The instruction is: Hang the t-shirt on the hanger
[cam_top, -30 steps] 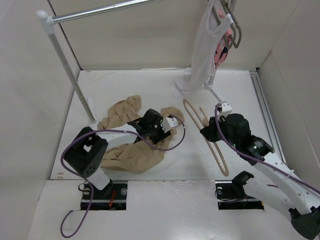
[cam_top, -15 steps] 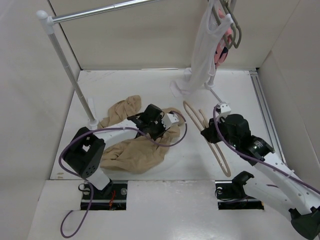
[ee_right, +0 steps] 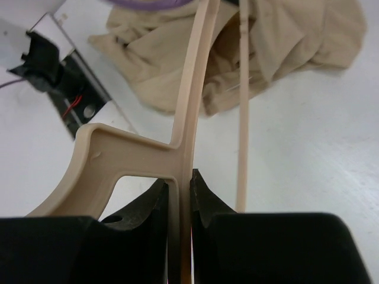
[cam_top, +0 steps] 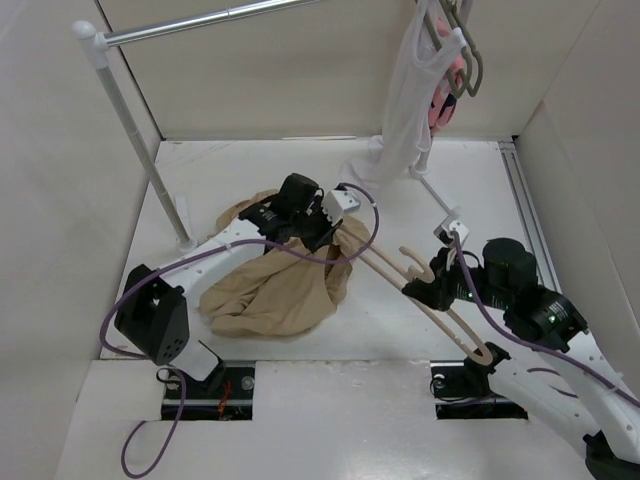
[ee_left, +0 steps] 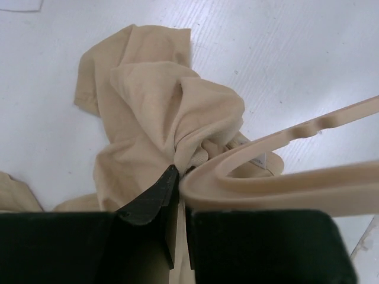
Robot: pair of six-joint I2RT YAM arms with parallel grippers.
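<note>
The limp tan fabric t-shirt (cam_top: 270,295), heaped on the white table (cam_top: 480,200), hangs by a fold from the closed left gripper (ee_left: 180,177), likely best held near the neckline, while the right gripper (ee_right: 179,186) clamps the stiff, slim beige hanger (ee_right: 194,89).

Tan plain t-shirt (cam_top: 265,297); pale beige hanger (cam_top: 462,331); white table (cam_top: 250,165); white hanging top (cam_top: 404,100); pink small garment (cam_top: 440,106).
</note>
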